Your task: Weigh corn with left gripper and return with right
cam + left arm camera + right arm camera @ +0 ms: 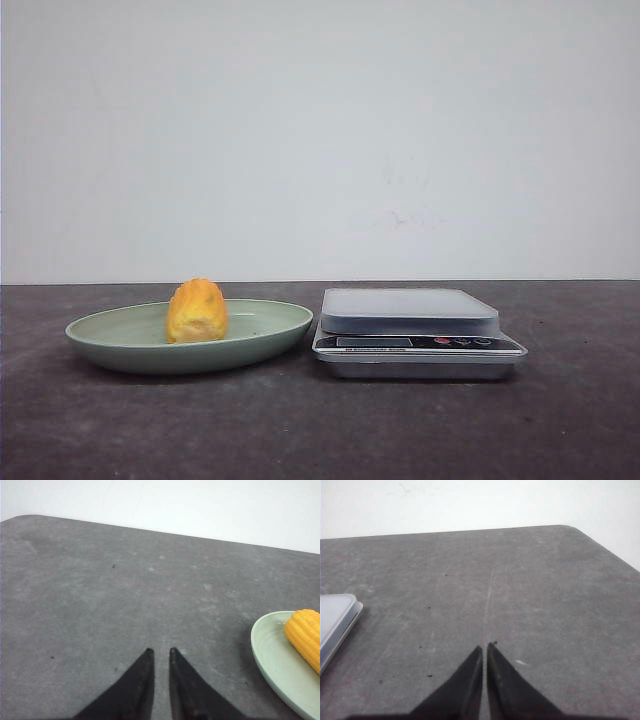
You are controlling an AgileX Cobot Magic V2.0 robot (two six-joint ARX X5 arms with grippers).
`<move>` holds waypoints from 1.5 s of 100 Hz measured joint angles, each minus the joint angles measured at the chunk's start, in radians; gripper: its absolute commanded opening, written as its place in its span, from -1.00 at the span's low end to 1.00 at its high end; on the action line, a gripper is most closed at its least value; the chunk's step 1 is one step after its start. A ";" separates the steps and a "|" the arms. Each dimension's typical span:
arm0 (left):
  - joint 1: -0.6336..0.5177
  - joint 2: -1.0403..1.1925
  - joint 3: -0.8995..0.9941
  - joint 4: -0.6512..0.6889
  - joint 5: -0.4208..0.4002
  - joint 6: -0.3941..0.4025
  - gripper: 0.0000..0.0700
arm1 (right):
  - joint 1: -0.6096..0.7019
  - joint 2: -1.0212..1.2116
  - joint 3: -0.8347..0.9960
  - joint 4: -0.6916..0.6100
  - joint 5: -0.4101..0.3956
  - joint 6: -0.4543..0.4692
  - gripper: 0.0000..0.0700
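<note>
The corn (197, 311), a stubby yellow-orange cob, lies in a pale green plate (110, 335) on the left of the front view. A silver kitchen scale (410, 311) stands just right of the plate. Neither arm shows in the front view. In the left wrist view my left gripper (161, 651) hovers over bare table, fingers nearly together and empty; the corn (306, 635) and plate (272, 655) sit off to one side. In the right wrist view my right gripper (485, 646) is shut and empty over bare table, with the scale's corner (337, 617) to its side.
The dark grey tabletop (320, 430) runs back to a white wall. The scale's display and buttons (420, 342) face the front. The table's rounded corner (570, 529) shows in the right wrist view.
</note>
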 measured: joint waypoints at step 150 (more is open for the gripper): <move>-0.002 0.676 0.907 -0.195 0.216 -0.183 0.56 | 0.017 0.474 0.824 -0.256 -0.109 0.137 0.69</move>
